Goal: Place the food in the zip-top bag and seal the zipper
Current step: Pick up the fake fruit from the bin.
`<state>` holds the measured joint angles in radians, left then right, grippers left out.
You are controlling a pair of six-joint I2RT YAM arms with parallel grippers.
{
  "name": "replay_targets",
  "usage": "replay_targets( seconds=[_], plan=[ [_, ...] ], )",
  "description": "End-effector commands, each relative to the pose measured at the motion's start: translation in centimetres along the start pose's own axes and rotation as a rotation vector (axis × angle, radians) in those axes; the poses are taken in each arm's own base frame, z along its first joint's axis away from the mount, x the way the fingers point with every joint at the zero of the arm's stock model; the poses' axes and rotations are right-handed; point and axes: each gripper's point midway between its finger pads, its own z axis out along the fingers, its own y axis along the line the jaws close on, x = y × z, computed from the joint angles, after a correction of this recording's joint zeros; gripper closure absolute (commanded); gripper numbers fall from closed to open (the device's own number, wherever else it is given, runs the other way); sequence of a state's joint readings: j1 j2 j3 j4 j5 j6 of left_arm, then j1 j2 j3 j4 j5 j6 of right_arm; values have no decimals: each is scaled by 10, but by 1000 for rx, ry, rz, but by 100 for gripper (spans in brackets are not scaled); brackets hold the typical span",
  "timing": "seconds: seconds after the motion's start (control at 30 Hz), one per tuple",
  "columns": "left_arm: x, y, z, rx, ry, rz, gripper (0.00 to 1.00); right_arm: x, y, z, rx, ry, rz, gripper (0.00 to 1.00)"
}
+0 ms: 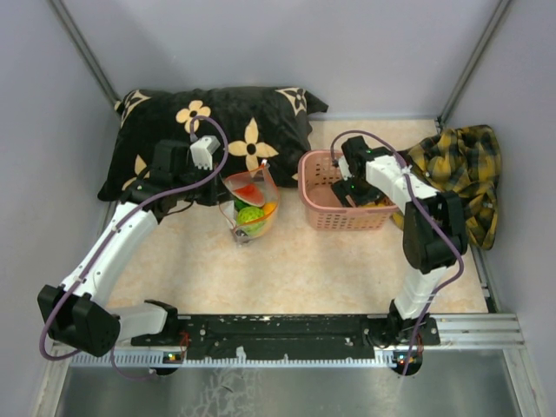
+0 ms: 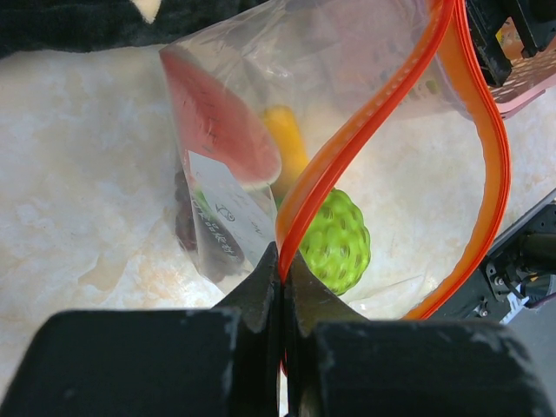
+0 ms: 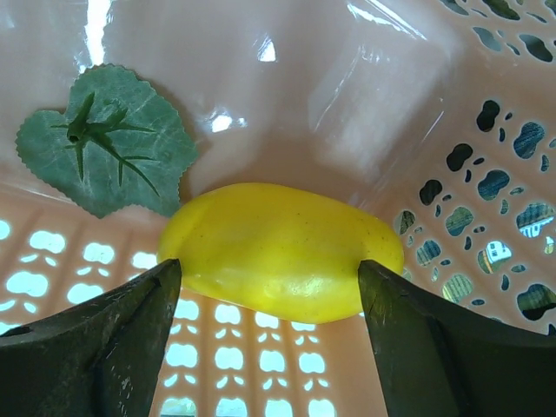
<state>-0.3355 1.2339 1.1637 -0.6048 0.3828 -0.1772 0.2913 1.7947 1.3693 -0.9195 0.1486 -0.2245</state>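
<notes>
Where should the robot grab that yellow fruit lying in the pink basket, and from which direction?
Probably from above, through the pink basket's open top, since its walls close off the sides. The yellow fruit is a smooth oblong lying on its side; the open right gripper straddles its two ends, though pinching across the narrower middle might slip less.

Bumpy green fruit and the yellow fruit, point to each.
bumpy green fruit (image 2: 340,243): left wrist view, its knobbly front.
yellow fruit (image 3: 282,252): right wrist view, middle of its skin.
</notes>
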Motion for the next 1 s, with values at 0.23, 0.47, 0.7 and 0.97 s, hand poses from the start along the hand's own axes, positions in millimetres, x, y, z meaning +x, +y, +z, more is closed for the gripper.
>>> replay_targets(
  seconds=[0.23, 0.47, 0.7, 0.97],
  plan=[
    [-6, 1, -2, 8, -32, 24, 100, -42, -27, -11, 89, -217, 154, 18],
    [-7, 2, -5, 4, -43, 22, 100, -77, -29, -65, 58, -519, 257, 20],
    [-8, 1, -5, 10, -47, 23, 100, -53, -34, -83, 87, -411, 168, 19],
    [-7, 0, -2, 20, -39, 16, 100, -16, -18, -75, 30, -340, -125, 18]
  ],
)
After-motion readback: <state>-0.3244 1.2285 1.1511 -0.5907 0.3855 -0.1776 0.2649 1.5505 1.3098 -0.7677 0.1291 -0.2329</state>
